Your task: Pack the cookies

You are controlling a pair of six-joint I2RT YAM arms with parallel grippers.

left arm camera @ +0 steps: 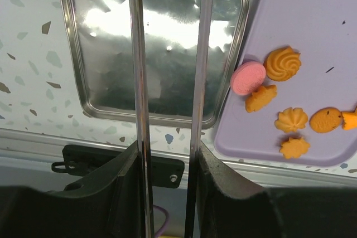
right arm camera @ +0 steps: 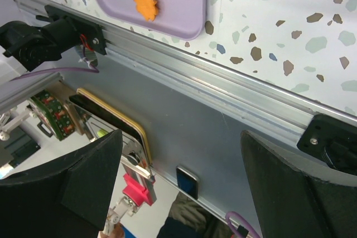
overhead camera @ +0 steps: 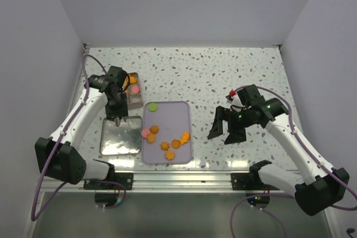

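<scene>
Several orange cookies (overhead camera: 167,144) and a pink one (overhead camera: 145,132) lie on a purple tray (overhead camera: 177,115), with a green one (overhead camera: 152,106) at its far end. The left wrist view shows the pink cookie (left arm camera: 248,77) and orange ones (left arm camera: 282,63) on the tray (left arm camera: 312,20). My left gripper (overhead camera: 117,117) (left arm camera: 167,154) is shut on metal tongs (left arm camera: 138,82), held over a shiny square tin half (left arm camera: 162,37); the tong tips are out of view. My right gripper (overhead camera: 226,129) (right arm camera: 179,137) is open and empty, right of the tray. Its wrist view shows orange cookies (right arm camera: 145,3).
A small square tin (overhead camera: 133,90) holding a pink and an orange piece stands at the back left, behind the shiny tin half (overhead camera: 121,136). The metal rail (overhead camera: 184,179) runs along the table's near edge. White walls enclose the speckled table (overhead camera: 223,76).
</scene>
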